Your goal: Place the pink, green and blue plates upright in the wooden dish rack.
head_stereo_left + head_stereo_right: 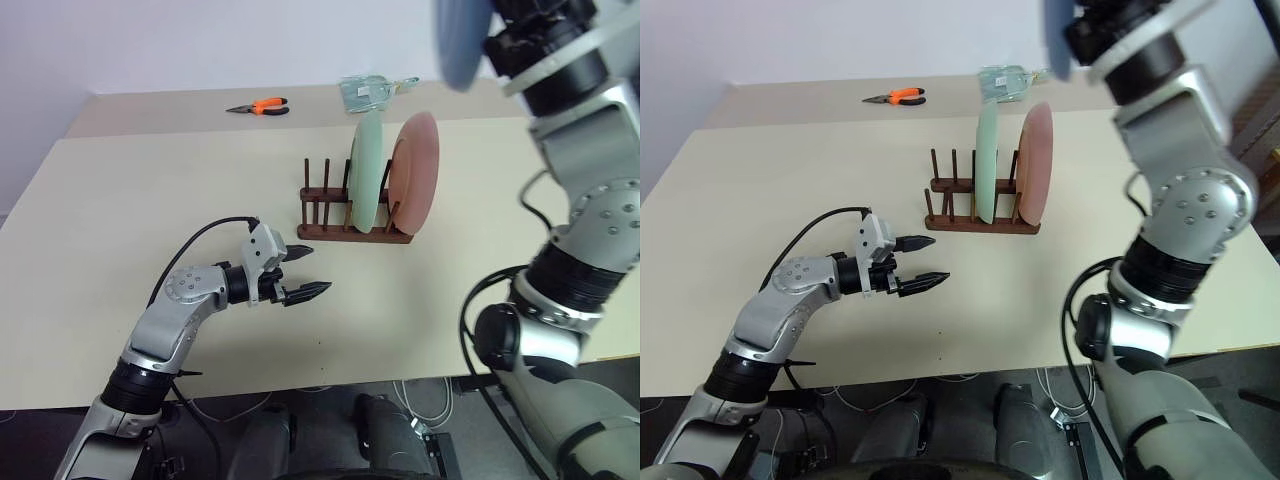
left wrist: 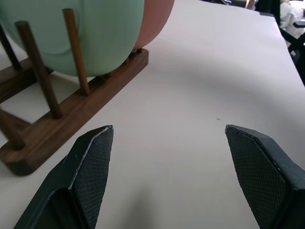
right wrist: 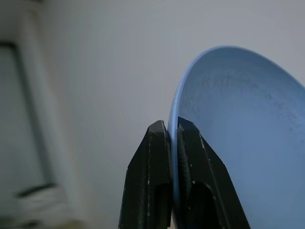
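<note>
Blue plate [image 3: 238, 143] is pinched by its rim between the two fingers of my right claw [image 3: 172, 131], which is closed tight on it; the plate stands edge-on to me, its hollow face turned to one side. That claw is raised high, above and behind the rack, with the plate's blurred blue edge [image 1: 462, 45] at the top of my head view.

Dark brown wooden dish rack [image 1: 352, 215] sits on the cream table [image 1: 150, 190], ahead of my left claw [image 1: 300, 275] and slightly to its right, close but apart from it. Mint green plate [image 1: 366, 170] stands upright between the pegs, and the pink plate [image 1: 415, 170] stands upright just beyond it, at the end of the rack farther from my left claw. The pegs nearer that claw hold nothing.

My left claw hangs low over the table with its fingers [image 2: 90, 167] spread wide, gripping nothing.

Orange-handled pliers [image 1: 260, 106] and a clear packet [image 1: 368, 92] lie far off at the table's back edge.
</note>
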